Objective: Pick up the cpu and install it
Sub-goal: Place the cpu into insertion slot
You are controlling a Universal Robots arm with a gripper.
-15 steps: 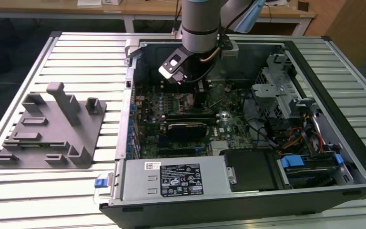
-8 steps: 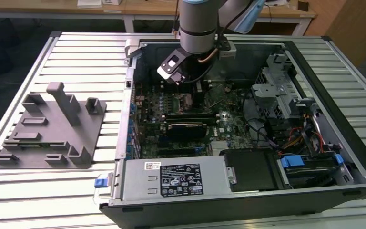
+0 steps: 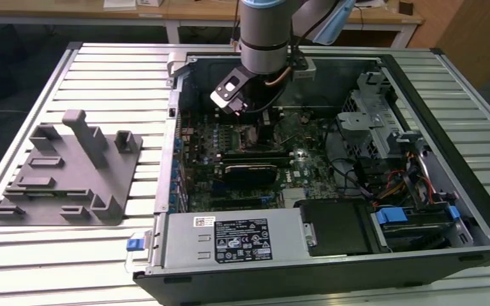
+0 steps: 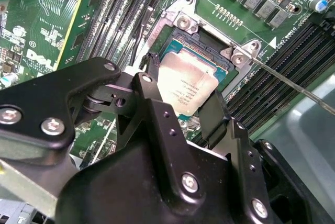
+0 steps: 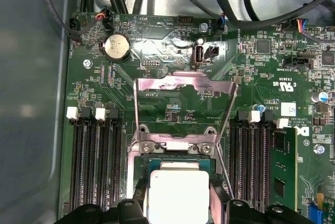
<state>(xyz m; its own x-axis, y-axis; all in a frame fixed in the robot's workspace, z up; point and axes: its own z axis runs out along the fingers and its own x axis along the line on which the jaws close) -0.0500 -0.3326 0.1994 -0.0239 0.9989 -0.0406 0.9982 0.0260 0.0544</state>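
Observation:
The cpu, a flat square chip with a silvery top, hangs tilted just over the open socket on the green motherboard. My gripper is shut on it, one black finger on each side. In the first wrist view the cpu sits between the fingers over the socket frame. In the exterior view my gripper reaches down into the open computer case, above the socket area.
The socket's metal load plate stands flipped open, and its thin lever sticks out to one side. Memory slots flank the socket; a memory stick fills one. A grey fixture block lies on the slatted table at the exterior view's left.

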